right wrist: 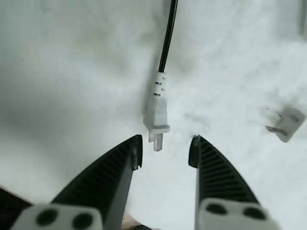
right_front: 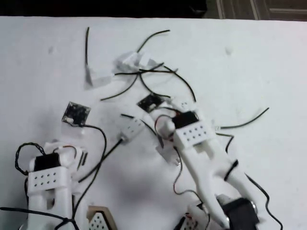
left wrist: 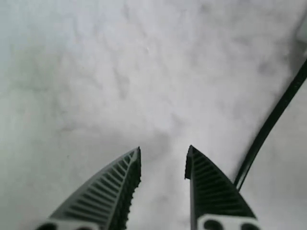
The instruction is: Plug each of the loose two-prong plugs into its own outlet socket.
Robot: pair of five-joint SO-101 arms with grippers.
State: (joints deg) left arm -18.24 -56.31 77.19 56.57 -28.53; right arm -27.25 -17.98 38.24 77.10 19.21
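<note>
White table; beyond it — floor.

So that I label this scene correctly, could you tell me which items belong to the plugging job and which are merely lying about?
Job:
two-prong plug before the right end effector
white corded block, likely a socket
loose black cords

Lying about:
tan-edged piece
small black square board

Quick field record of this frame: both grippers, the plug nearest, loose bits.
left gripper: jaws open, empty, over bare table
right gripper: jaws open, empty
plug: white, two-prong, flat on table, prongs facing the gap between the right jaws, not gripped
cord: black, runs from plug away from right gripper
other: black cable beside left gripper; small white part near plug
</note>
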